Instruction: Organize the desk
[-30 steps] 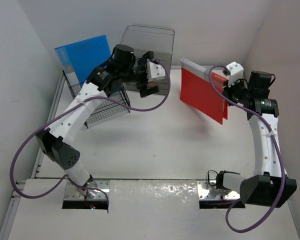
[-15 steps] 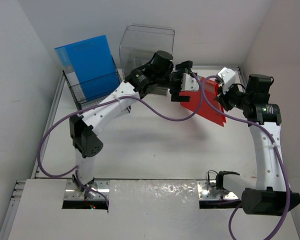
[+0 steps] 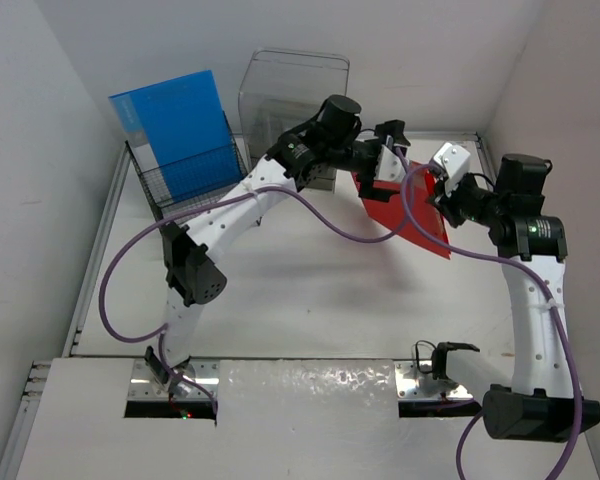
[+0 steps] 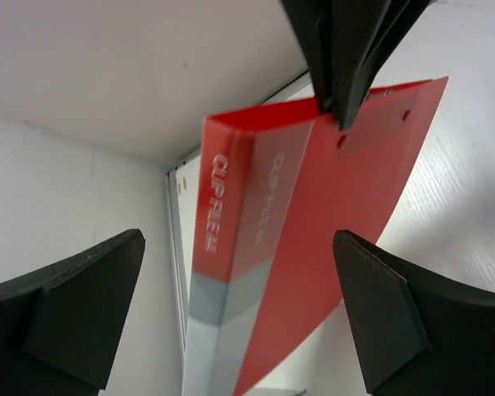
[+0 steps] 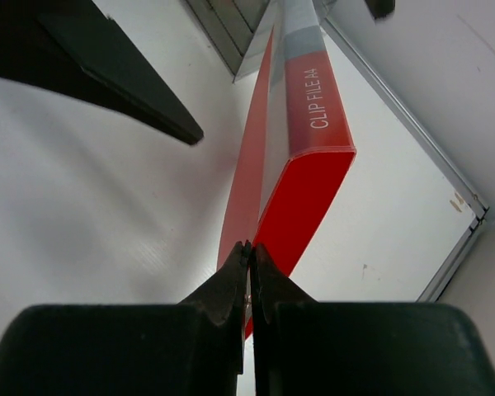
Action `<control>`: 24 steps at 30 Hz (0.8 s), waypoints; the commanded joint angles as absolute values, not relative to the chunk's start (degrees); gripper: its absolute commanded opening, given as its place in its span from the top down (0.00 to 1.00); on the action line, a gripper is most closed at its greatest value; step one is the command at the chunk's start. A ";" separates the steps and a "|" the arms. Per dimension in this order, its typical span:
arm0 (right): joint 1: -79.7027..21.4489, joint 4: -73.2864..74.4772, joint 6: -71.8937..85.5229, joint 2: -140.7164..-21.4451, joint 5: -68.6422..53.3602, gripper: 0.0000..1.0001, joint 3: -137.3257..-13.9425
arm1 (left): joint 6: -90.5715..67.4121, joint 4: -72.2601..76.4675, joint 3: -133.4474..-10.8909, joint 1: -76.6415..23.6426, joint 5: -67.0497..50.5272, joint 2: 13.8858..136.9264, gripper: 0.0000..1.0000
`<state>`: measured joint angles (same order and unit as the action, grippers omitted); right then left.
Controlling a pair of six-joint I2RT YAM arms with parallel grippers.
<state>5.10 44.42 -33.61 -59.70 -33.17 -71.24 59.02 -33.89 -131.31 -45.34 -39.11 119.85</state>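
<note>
A red clip file (image 3: 405, 212) hangs tilted above the white desk (image 3: 310, 290) at the back right. My right gripper (image 3: 442, 196) is shut on the edge of its cover; in the right wrist view the fingers (image 5: 249, 252) pinch the thin red sheet (image 5: 301, 190). My left gripper (image 3: 382, 172) reaches across to the file's far end and is open. In the left wrist view its gripper (image 4: 239, 239) straddles the file's spine (image 4: 256, 223) without touching it, and the right gripper's fingers (image 4: 351, 58) show at the top.
A black wire rack (image 3: 185, 190) at the back left holds a blue file (image 3: 175, 125). A clear plastic drawer box (image 3: 292, 88) stands behind the left arm. Grey rails (image 3: 98, 240) edge the desk; walls stand close on three sides.
My left arm has swung right from the rack and drawer box to the red file, gripper open around its spine. My right gripper has shifted the file slightly left.
</note>
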 commanded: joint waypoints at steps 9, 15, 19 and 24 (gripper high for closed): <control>4.22 44.47 -37.35 -57.83 -38.67 1.00 -72.16 | 60.29 -33.05 -135.79 -47.64 -44.12 125.50 0.43; 4.13 42.29 -36.39 -56.69 -37.01 1.00 -70.49 | 57.57 -32.69 -136.50 -47.72 -43.16 124.99 1.00; 4.13 37.72 -29.47 -56.16 -28.95 1.00 -70.40 | 53.80 -32.78 -134.48 -47.72 -41.23 122.52 1.00; 4.13 24.98 -14.70 -51.51 -7.07 0.40 -70.83 | 40.82 -27.34 -133.06 -47.55 -33.77 118.58 1.00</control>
<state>4.25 35.81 -24.86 -54.96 -22.33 -69.54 50.54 -33.87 -132.79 -47.31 -38.85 125.62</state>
